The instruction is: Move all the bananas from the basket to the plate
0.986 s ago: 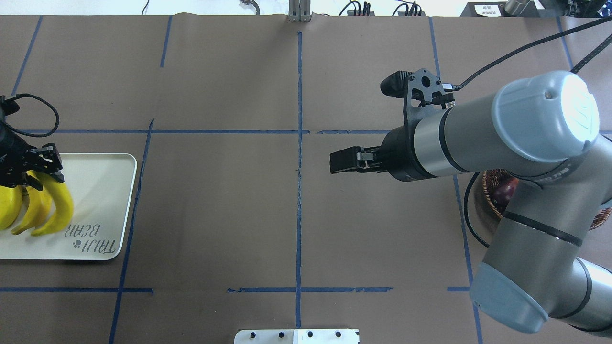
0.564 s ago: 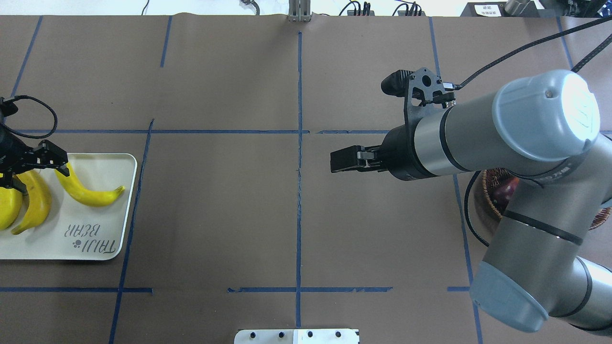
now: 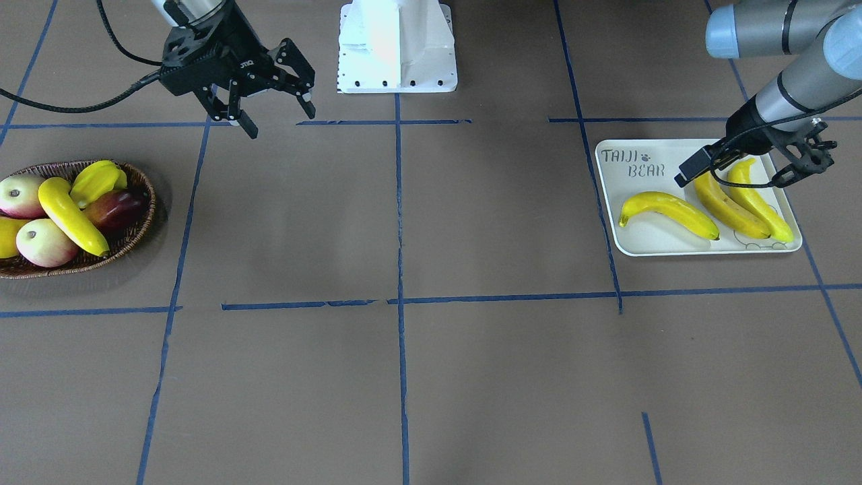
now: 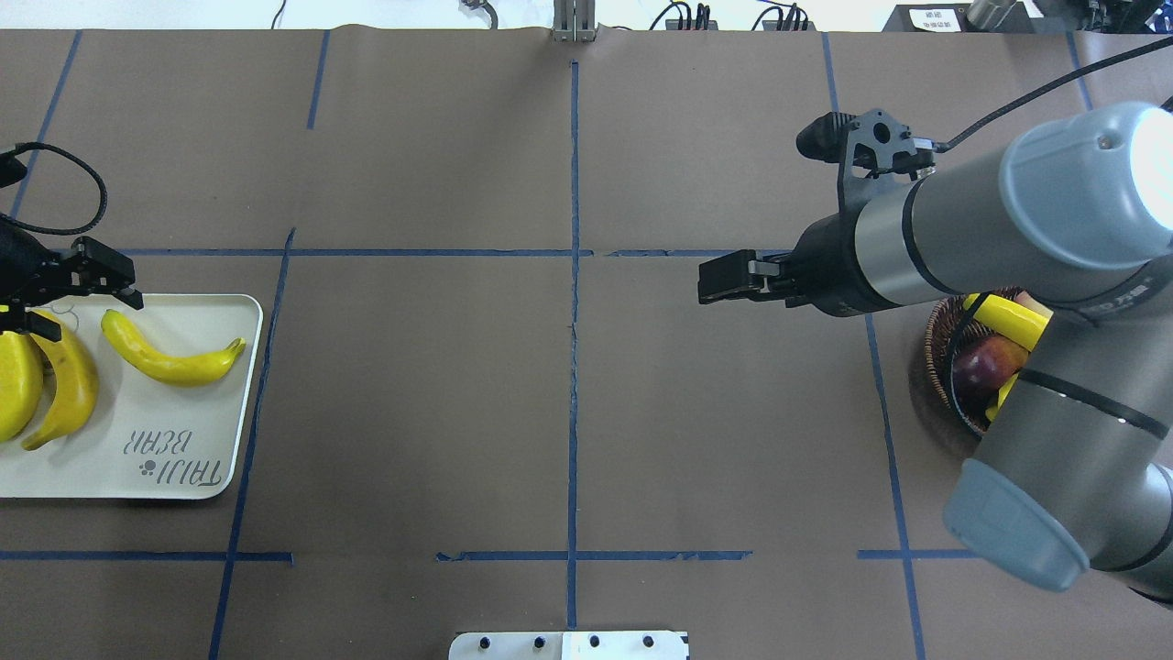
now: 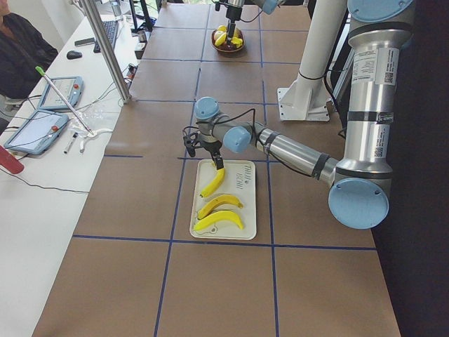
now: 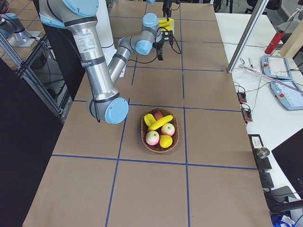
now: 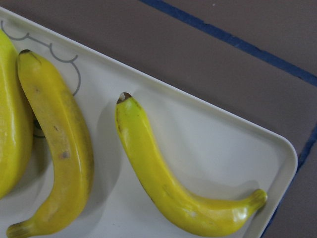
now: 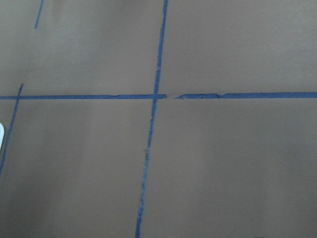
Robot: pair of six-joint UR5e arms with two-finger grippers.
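Observation:
Three yellow bananas lie on the off-white plate (image 4: 183, 431): one apart towards its inner edge (image 4: 169, 362), two side by side (image 4: 69, 390) (image 4: 14, 385). They also show in the front view (image 3: 670, 212) and the left wrist view (image 7: 163, 183). My left gripper (image 3: 744, 172) hovers open and empty over the plate's far end. A fourth banana (image 3: 71, 215) lies in the wicker basket (image 3: 141, 222), on top of other fruit. My right gripper (image 3: 279, 118) is open and empty, raised over the table, well apart from the basket.
The basket also holds a star fruit (image 3: 101, 180), pink-cream apples (image 3: 44, 244) and a dark red fruit (image 3: 114, 207). In the overhead view my right arm covers most of the basket (image 4: 935, 348). The robot base (image 3: 397, 47) stands at the table's edge.
My left gripper opened and let go of a banana, which now lies apart on the plate; the gripper drew back. My right arm moved to the right, towards the basket side.

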